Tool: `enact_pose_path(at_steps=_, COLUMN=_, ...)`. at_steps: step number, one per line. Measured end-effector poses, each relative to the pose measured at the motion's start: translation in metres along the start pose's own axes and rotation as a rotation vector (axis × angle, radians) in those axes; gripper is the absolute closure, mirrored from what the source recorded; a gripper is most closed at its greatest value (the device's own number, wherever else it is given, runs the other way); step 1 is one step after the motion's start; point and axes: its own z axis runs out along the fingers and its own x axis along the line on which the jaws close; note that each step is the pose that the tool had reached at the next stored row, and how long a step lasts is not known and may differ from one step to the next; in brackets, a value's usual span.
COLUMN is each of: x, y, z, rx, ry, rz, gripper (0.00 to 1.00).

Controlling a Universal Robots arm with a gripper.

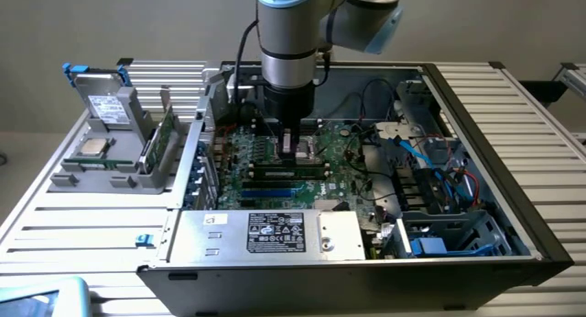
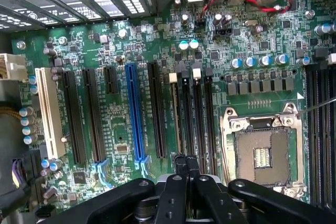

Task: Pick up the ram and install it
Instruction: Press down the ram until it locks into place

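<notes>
The ram (image 1: 291, 170) stands on edge in a memory slot of the motherboard (image 1: 344, 142) inside the open computer case. In the wrist view it appears edge-on as a thin strip (image 2: 174, 114) in a black slot beside the CPU socket (image 2: 261, 153). My gripper (image 1: 297, 151) hangs straight down over the ram's middle. Its two black fingertips (image 2: 180, 165) are pressed together with nothing between them, right at the ram's upper edge (image 2: 185, 164). Whether they touch that edge I cannot tell.
A metal power supply (image 1: 274, 235) lies along the case's near side. Cables and drive cages (image 1: 440, 186) fill the exterior view's right. A grey tray (image 1: 110, 173) on the left holds a green expansion card (image 1: 160, 142) and a CPU (image 1: 95, 147). A blue slot (image 2: 135, 114) sits among the black ones and a white slot (image 2: 48, 114) at the end of their row.
</notes>
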Motion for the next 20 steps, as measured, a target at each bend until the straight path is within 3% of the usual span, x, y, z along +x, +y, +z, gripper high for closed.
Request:
enact_pose_path(at_steps=12, x=0.0021, y=0.0046, z=0.007, rx=-0.0004, ry=0.001, rz=0.0, gripper=0.89)
enact_pose_path(at_steps=19, x=0.0019, y=0.0048, z=0.0087, rx=-0.0001, ry=-0.0003, rz=0.002, gripper=0.89)
enact_pose_path(at_steps=20, x=0.0016, y=0.004, z=0.0063, rx=0.0011, ry=-0.0028, rz=0.002, gripper=0.89)
